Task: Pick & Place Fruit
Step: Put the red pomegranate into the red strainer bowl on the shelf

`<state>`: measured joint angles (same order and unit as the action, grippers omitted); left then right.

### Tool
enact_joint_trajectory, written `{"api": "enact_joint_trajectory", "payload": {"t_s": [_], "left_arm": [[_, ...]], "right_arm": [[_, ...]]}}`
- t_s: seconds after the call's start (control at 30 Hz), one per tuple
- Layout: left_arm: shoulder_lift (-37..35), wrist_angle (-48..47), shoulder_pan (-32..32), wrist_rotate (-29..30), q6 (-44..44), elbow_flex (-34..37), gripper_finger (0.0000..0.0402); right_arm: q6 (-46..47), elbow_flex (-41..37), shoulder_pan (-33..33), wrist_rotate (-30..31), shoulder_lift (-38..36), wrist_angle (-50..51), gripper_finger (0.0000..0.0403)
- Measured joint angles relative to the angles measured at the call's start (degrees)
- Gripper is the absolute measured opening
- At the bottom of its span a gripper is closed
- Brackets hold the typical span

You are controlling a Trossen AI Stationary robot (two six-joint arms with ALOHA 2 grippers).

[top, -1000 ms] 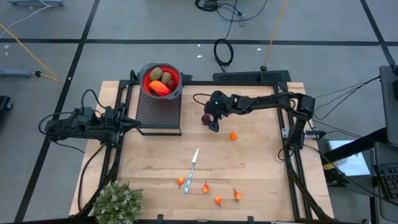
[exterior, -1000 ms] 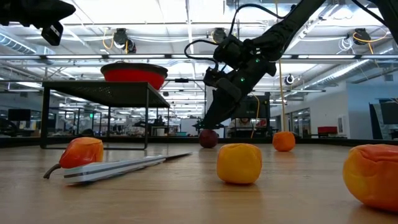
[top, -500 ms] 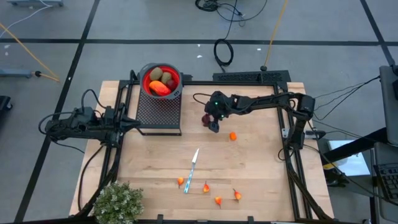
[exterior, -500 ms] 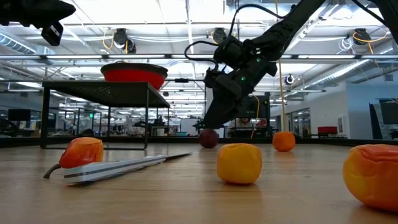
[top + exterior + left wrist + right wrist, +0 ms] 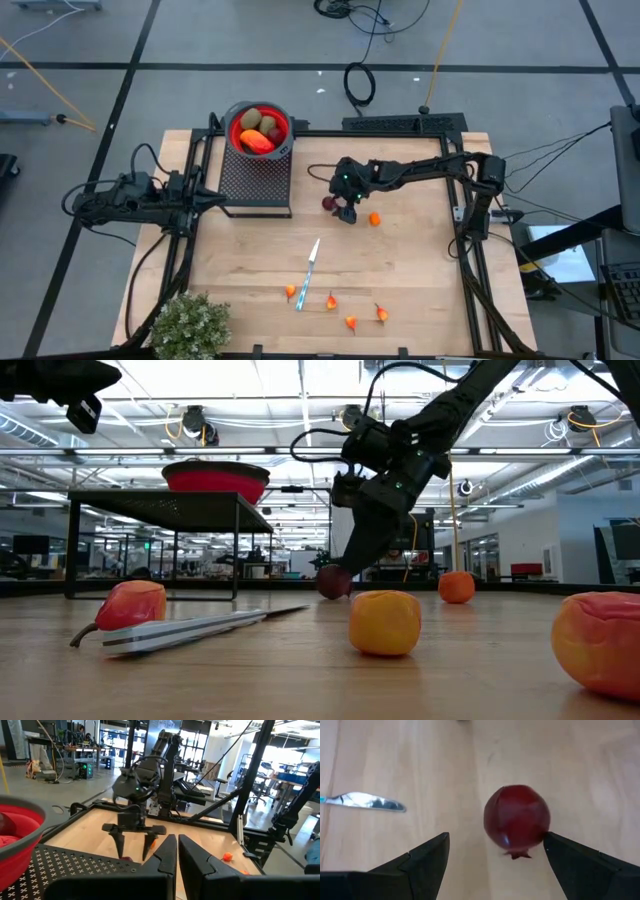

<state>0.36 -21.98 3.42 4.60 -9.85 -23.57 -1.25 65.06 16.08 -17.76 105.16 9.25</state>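
Note:
A dark-red fruit ball [image 5: 328, 204] [image 5: 516, 818] rests on the wooden table. My right gripper [image 5: 346, 213] [image 5: 495, 851] slants down at it, open, one finger on each side, and the ball lies nearer one fingertip. An orange ball [image 5: 374, 219] [image 5: 456, 586] lies just to the right. More fruit fills the red bowl [image 5: 232, 135] on the black mesh stand [image 5: 255, 180]. Several small red-orange fruits [image 5: 350, 322] lie near the front edge. My left gripper [image 5: 216, 197] [image 5: 177, 847] waits shut and level beside the stand. My right gripper has one fingertip [image 5: 551, 842] right beside the dark-red ball's side [image 5: 545, 822]; whether it touches the ball I cannot tell. The other finger stands well clear. The ball sits on the table.
A knife [image 5: 310, 262] lies in the middle of the table, blade toward the far side. A bushy grey-green plant [image 5: 190, 325] stands at the near left corner. Black frame rails [image 5: 470, 250] run along the table's sides.
My right gripper has gone a little toward the table's near edge and slightly down, tipping further downward, so its open fingers now stand on either side of the dark-red ball.

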Motion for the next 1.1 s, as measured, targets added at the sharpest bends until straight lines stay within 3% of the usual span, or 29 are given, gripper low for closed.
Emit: {"api": "enact_joint_trajectory", "payload": {"t_s": [0.27,0.5,0.67,1.1], "left_arm": [[0.0,0.0,0.0,0.0,0.2,0.0,0.0002],[0.0,-0.1,0.0,0.0,0.2,0.0,0.0016],[0.0,0.0,0.0,0.0,0.1,0.0,0.0019],[0.0,0.0,0.0,0.0,-1.2,0.0,0.0019]], "right_arm": [[-4.0,0.0,-2.3,7.2,-0.7,-3.0,0.0318],[-6.1,0.0,-2.3,7.0,-0.7,-5.5,0.0318],[-7.0,0.0,-2.4,2.5,-0.7,-8.1,0.0318],[-8.9,0.0,-2.1,4.9,-0.1,-7.8,0.0318]]}}
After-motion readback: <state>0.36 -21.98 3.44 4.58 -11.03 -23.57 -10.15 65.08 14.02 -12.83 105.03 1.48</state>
